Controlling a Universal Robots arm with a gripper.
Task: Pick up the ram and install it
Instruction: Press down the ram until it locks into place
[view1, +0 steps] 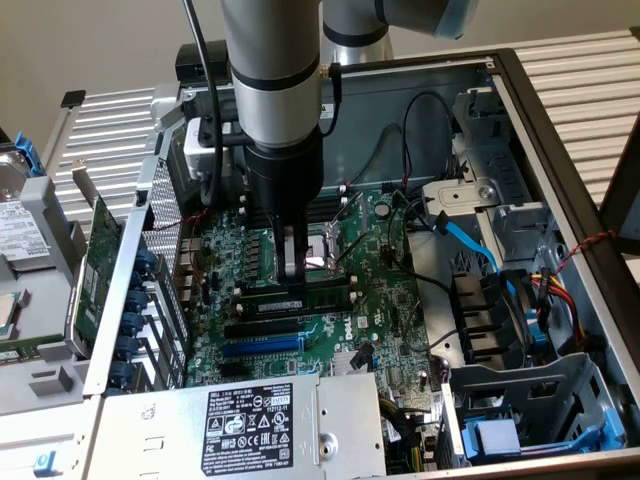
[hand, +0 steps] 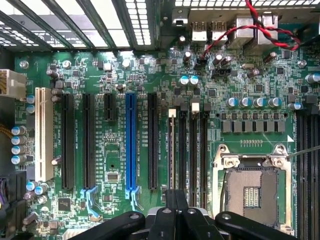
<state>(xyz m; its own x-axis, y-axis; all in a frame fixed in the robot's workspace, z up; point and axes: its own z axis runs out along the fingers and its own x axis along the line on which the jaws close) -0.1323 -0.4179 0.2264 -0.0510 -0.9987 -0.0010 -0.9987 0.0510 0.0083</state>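
The ram (view1: 322, 298), a long narrow green stick with a pale label, stands on edge in the memory slot closest to the expansion slots of the motherboard (view1: 390, 310). In the wrist view the ram (hand: 172, 150) is a thin pale edge running down that slot. My gripper (view1: 294, 282) points straight down over the stick, near the middle of its length. Its fingers are shut together, with the tips at the stick's top edge. The wrist view shows the gripper (hand: 175, 197) with its black fingers closed over the same slot. I cannot tell whether the tips press on the stick.
Three empty black memory slots (hand: 192, 145) lie between the ram and the open CPU socket (hand: 252, 187). A blue expansion slot (hand: 130, 140) and black ones run parallel. The power supply (view1: 260, 420), drive cage (view1: 530, 400) and blue cable (view1: 470, 245) crowd the case. A green card (view1: 95, 270) stands outside it.
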